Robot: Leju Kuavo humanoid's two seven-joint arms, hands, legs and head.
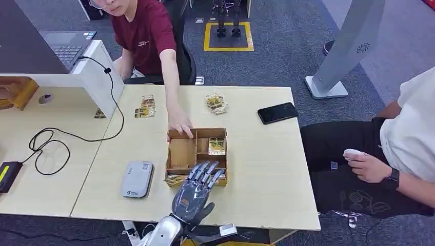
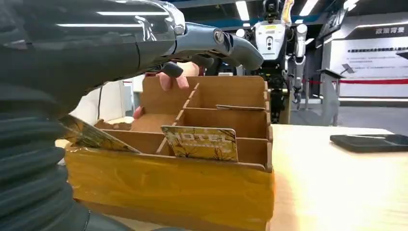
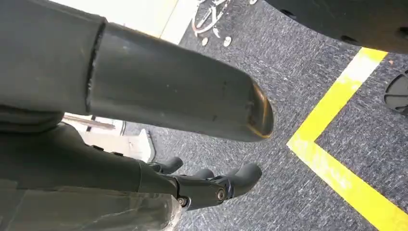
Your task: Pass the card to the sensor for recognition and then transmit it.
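1 cardboard box (image 1: 182,151), 1 sensor (image 1: 137,179), 1 phone (image 1: 277,113), 1 laptop (image 1: 65,46), 2 people.

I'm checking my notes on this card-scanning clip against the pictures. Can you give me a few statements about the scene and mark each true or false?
1. The left hand hovers open over the near edge of the cardboard box. True.
2. The left hand already holds a card. False: its fingers are spread with nothing in them, and a card stands in the box's near compartment.
3. A person's hand rests on the far edge of the box. True.
4. The black phone lies inside the box. False: it lies flat on the table, away to the box's far right.
5. The grey card reader sits on the table left of the box. True.
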